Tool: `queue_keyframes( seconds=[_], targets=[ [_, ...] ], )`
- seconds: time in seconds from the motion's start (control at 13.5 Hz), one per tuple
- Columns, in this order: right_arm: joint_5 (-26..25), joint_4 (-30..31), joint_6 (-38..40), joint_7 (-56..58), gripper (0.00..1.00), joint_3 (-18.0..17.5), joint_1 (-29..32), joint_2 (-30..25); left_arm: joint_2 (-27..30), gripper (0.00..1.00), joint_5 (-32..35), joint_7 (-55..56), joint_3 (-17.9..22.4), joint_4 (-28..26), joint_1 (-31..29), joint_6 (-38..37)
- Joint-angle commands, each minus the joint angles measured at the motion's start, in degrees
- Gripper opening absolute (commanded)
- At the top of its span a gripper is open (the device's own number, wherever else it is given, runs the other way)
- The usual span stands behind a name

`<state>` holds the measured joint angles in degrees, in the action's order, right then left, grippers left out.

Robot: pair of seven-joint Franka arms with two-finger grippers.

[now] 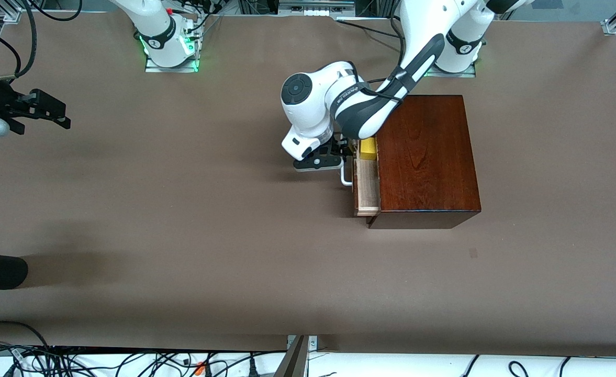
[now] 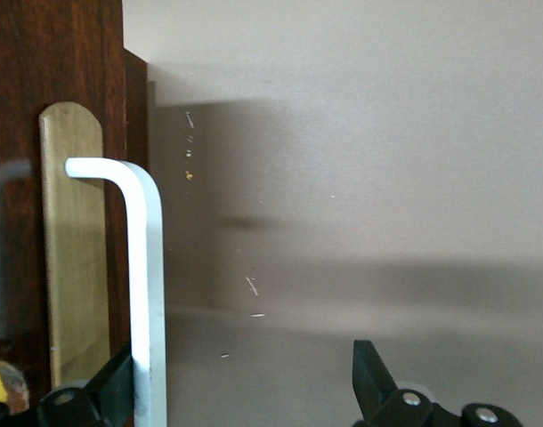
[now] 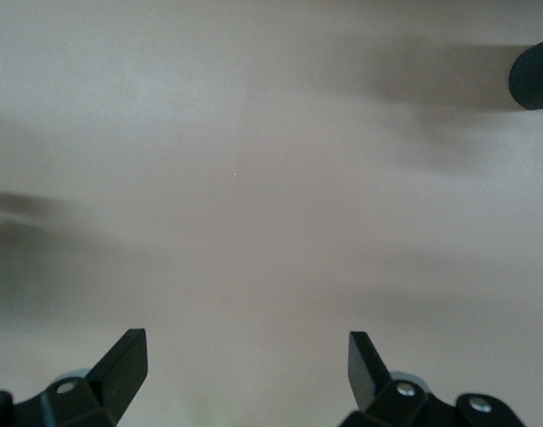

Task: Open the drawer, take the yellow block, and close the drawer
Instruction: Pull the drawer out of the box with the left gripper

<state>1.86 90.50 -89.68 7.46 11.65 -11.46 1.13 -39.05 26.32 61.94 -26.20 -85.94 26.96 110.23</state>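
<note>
Drawer pulled partly out, left gripper at its handle, yellow block showing inside.

At the right arm's end of the table the right gripper (image 1: 51, 112) waits over bare brown table (image 1: 182, 235), its fingers (image 3: 120, 365) spread wide with nothing between them. Toward the middle, the left gripper (image 1: 339, 157) sits at the white handle (image 1: 345, 175) of the drawer (image 1: 366, 191); its jaws stand open (one finger (image 2: 116, 382) just beside the bar, the other well clear of it), holding nothing. The drawer's pale tray pokes a little way out of the reddish-brown wooden box (image 1: 425, 157), on the side toward the right arm's end. The yellow block (image 1: 368, 148) lies in the open tray, near the middle of its length, partly under the left arm's wrist.
</note>
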Motion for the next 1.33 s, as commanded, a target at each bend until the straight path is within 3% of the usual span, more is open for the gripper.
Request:
queue_keyframes(
  seconds=[0.0, 1.26],
  targets=[
    [1.13, -0.94, 0.56, 0.19, 1.0, 0.04, 0.47, 0.28, -3.93, 1.0, -0.83, 2.66, -0.87, 5.51, 2.83, 1.04],
    [0.16, -1.03, 0.03, 0.37, 1.0, -0.05, 0.65, 1.77, -9.99, 1.0, -0.92, 7.58, -0.78, 16.77, 8.8, 1.22]
  ],
)
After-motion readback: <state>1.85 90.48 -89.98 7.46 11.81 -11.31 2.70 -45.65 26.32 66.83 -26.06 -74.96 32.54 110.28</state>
